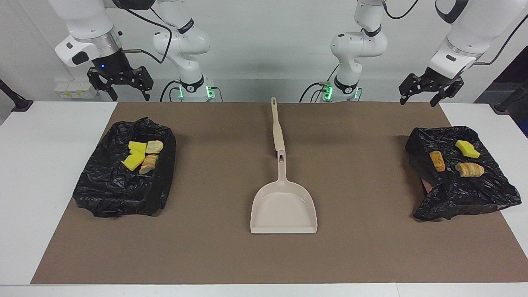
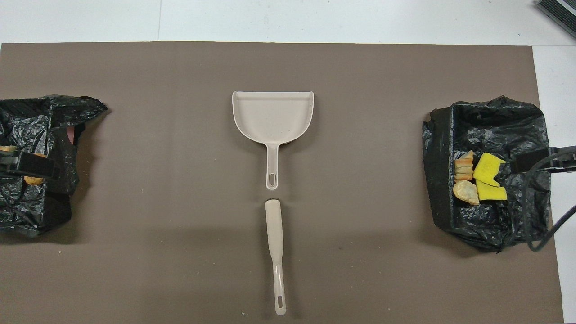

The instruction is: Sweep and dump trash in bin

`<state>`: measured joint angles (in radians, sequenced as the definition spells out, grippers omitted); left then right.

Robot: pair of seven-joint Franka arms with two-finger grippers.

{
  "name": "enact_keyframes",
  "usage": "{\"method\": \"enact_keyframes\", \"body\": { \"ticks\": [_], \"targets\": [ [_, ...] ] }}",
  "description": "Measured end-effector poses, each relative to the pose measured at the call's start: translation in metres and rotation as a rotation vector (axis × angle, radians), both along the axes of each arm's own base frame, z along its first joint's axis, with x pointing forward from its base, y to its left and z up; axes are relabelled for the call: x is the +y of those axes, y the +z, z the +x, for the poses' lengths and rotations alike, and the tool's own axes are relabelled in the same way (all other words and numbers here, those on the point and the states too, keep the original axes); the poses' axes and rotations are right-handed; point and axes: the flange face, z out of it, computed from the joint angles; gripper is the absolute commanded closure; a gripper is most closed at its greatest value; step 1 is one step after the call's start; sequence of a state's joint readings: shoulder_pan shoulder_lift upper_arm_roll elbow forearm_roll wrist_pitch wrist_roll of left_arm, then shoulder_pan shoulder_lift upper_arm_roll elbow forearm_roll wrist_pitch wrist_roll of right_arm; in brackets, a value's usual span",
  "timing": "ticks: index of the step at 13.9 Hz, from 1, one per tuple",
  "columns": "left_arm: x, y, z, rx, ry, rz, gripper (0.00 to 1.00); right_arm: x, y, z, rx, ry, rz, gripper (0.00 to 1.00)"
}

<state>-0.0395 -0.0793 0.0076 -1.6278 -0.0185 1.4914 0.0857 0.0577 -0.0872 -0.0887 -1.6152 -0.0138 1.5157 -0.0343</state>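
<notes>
Brown matting (image 1: 206,247) covers most of our white table, and our two arms are both parked up high near their own corners. Our left gripper (image 1: 426,89) hangs high above the crumpled black-bagged bin (image 1: 466,194) at the left arm's end, fingers spread wide with nothing in them. Our right gripper (image 1: 119,84) hangs high above the black-bagged bin at the right arm's end, also spread wide and empty.

Trash-wise: a yellow sponge chunk (image 1: 467,149) and two golden-brown bread pieces (image 1: 469,169) are lying on that left-end bag. The other black-bagged bin (image 1: 111,194) at the right arm's end has two yellow sponge chunks (image 2: 488,176) and two more golden-brown bread bits (image 2: 465,192) sitting in it.

Dead centre of the mat we've got the beige plastic dustpan (image 1: 284,206), handle pointing at the robots, and the long beige brush handle (image 1: 276,128) lying in line with it, nearer to the robots, tips nearly touching.
</notes>
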Motion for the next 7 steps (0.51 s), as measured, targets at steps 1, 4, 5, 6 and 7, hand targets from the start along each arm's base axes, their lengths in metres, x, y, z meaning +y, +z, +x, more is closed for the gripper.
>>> {"method": "enact_keyframes", "body": {
  "ticks": [1, 4, 5, 6, 7],
  "targets": [
    [0.0000, 0.0001, -0.0001, 0.000, 0.000, 0.000, 0.00, 0.0000, -0.0002, 0.0000, 0.000, 0.000, 0.000, 0.00],
    [-0.0001, 0.0001, -0.0001, 0.000, -0.001, 0.000, 0.00, 0.0000, -0.0002, -0.0001, 0.001, 0.000, 0.000, 0.00],
    [-0.0002, 0.0001, -0.0001, 0.000, -0.001, 0.000, 0.00, 0.0000, 0.0000, -0.0003, 0.000, 0.000, 0.000, 0.00],
    [-0.0002, 0.0001, -0.0002, 0.000, -0.001, 0.000, 0.00, 0.0000, -0.0002, -0.0007, 0.001, 0.000, 0.000, 0.00],
    [-0.0002, 0.0001, -0.0002, 0.000, -0.001, 0.000, 0.00, -0.0001, -0.0006, -0.0013, 0.002, 0.000, 0.000, 0.00]
  ]
}}
